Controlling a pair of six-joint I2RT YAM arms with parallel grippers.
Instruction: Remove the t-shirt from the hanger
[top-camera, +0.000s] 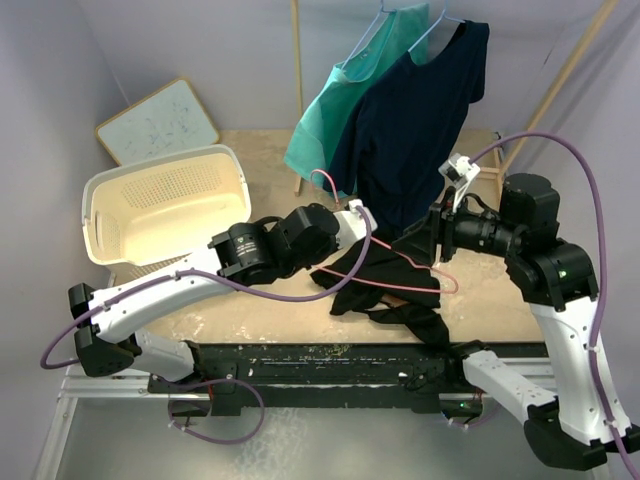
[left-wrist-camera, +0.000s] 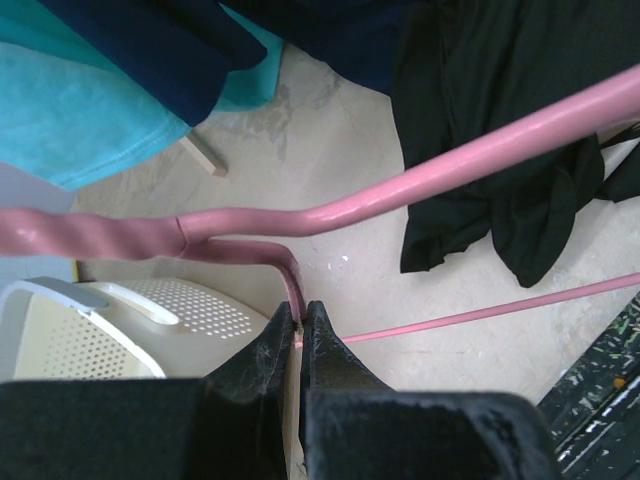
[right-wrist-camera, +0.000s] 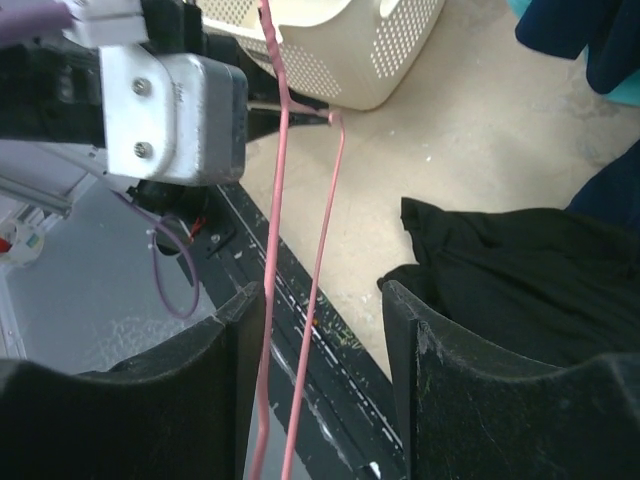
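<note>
The black t-shirt (top-camera: 385, 290) lies crumpled on the table between the arms. It also shows in the left wrist view (left-wrist-camera: 500, 150) and the right wrist view (right-wrist-camera: 520, 270). The pink hanger (top-camera: 452, 284) lies across and above it. My left gripper (top-camera: 362, 215) is shut on the hanger's wire near the hook (left-wrist-camera: 297, 300). The hanger's thick arm (left-wrist-camera: 440, 175) runs bare over the cloth. My right gripper (top-camera: 428, 240) is open. Two pink hanger wires (right-wrist-camera: 300, 300) pass between its fingers (right-wrist-camera: 322, 290) without being pinched. The hanger's far end is not inside the cloth.
A green t-shirt (top-camera: 370, 80) and a navy t-shirt (top-camera: 420, 120) hang on a wooden rack (top-camera: 297, 60) at the back. A cream perforated basket (top-camera: 165, 205) stands at the left, and a white board (top-camera: 158, 120) behind it. A black rail (top-camera: 350, 360) runs along the near edge.
</note>
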